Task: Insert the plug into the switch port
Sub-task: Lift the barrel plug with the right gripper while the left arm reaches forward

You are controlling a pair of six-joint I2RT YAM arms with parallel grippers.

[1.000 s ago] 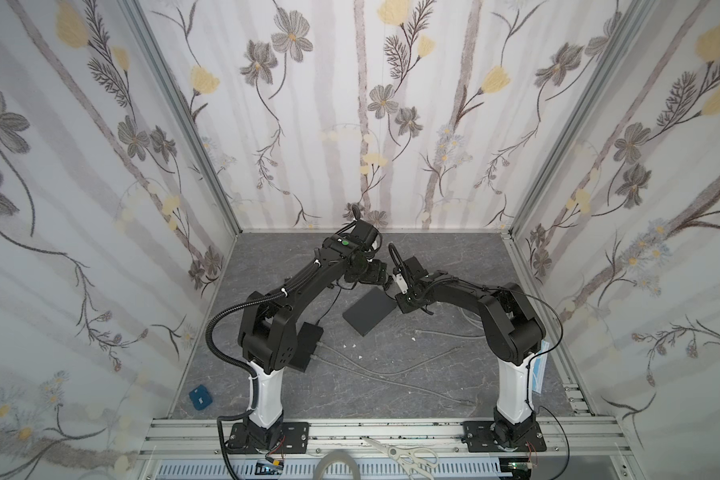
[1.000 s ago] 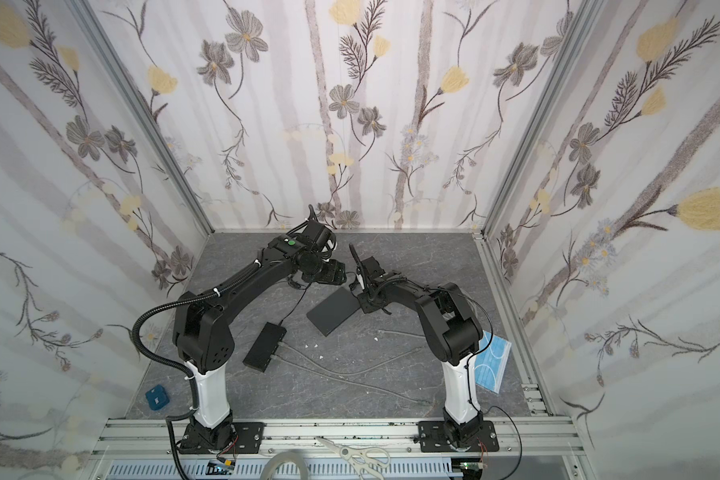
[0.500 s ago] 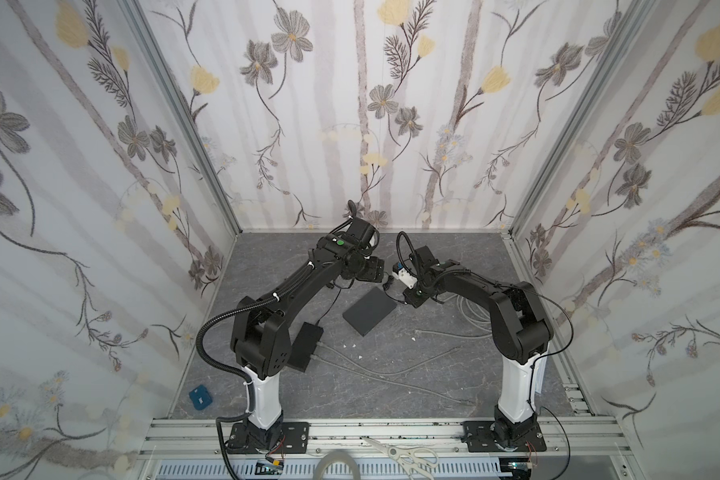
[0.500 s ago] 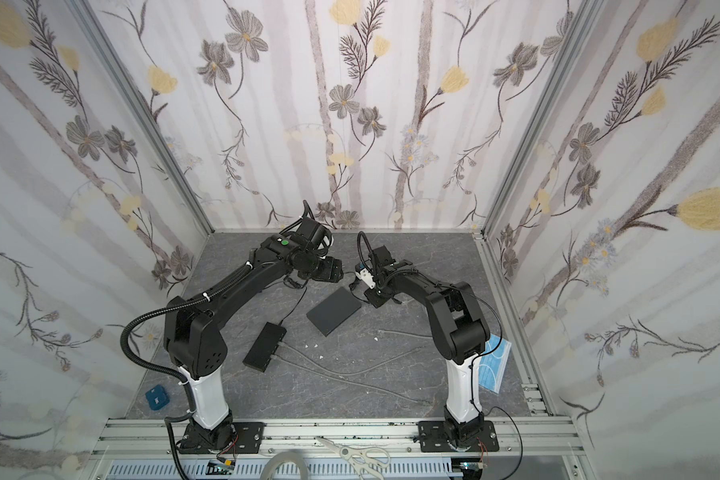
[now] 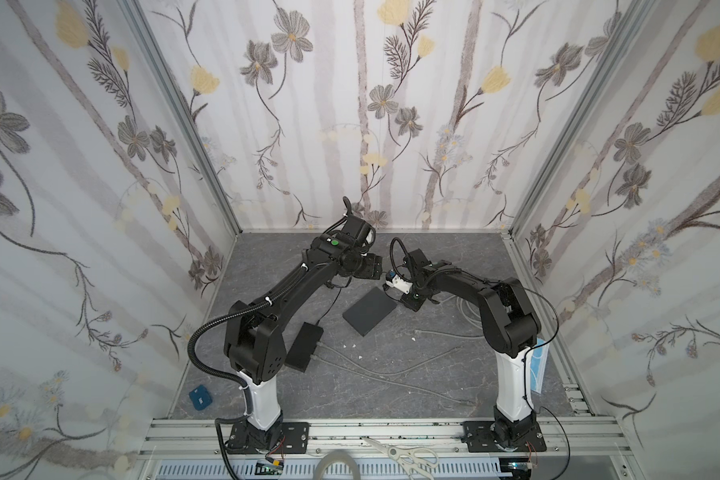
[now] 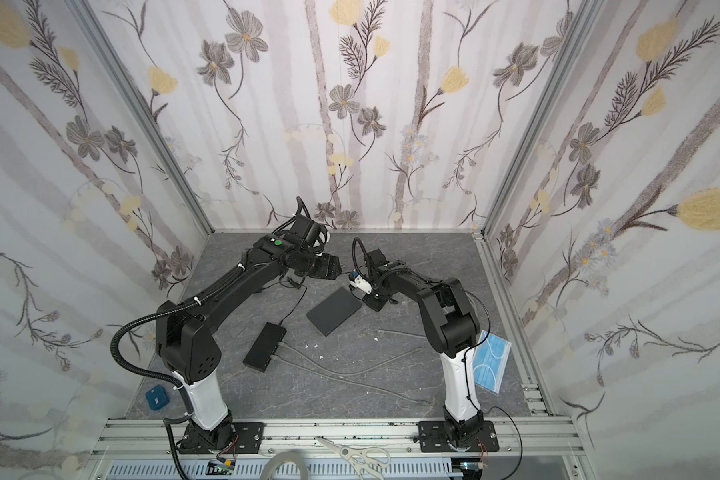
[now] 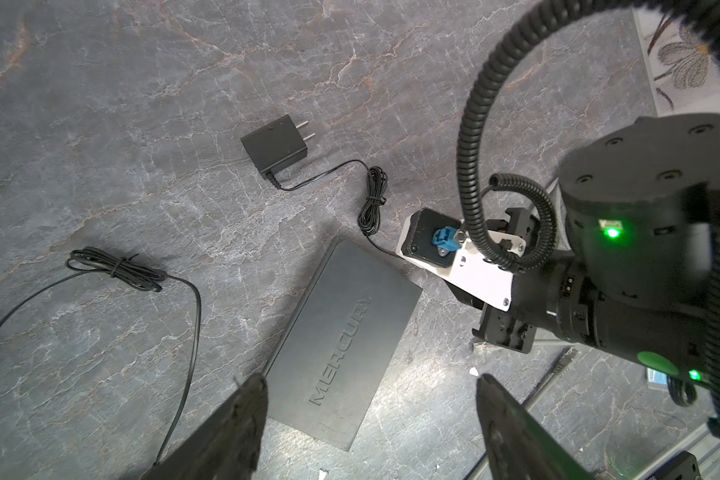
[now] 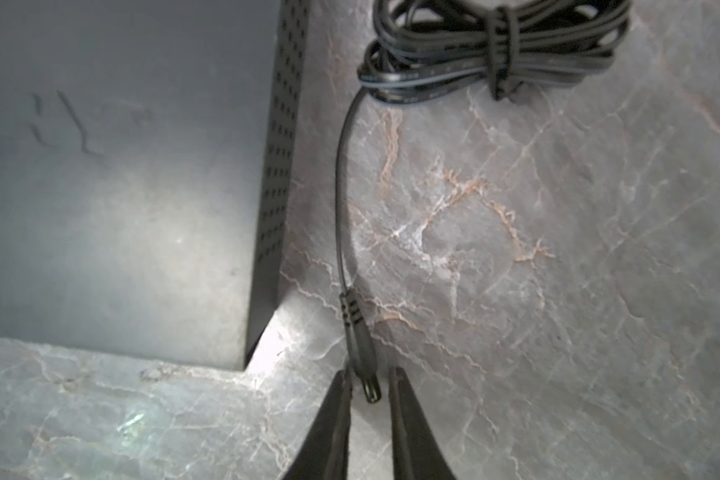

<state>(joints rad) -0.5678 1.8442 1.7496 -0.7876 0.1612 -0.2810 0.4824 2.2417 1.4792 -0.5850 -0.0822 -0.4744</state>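
The switch point(image 5: 368, 309) point(image 6: 334, 311) is a flat dark grey box marked MERCURY point(image 7: 341, 332), lying on the grey marble floor. The plug point(image 8: 360, 345) is a small black barrel at the end of a thin black cord, lying just past the switch's corner point(image 8: 121, 187). My right gripper point(image 8: 368, 374) point(image 5: 412, 300) points down with its tips on either side of the plug's end. Its jaws stand narrow, with slim gaps still showing. My left gripper point(image 7: 371, 376) point(image 5: 368, 266) hangs wide open above the switch, holding nothing. No port shows.
The plug's cord runs through a tied bundle point(image 7: 373, 199) to a black power adapter point(image 7: 275, 145). A second black box point(image 5: 304, 347) with grey cables point(image 5: 391, 365) lies front left, a blue mask point(image 6: 491, 361) at right. Scissors point(image 5: 404, 455) rest on the front rail.
My right gripper's jaws have narrowed around the plug's end, and that arm has shifted a little toward the right. The left arm has moved only slightly and stays open.
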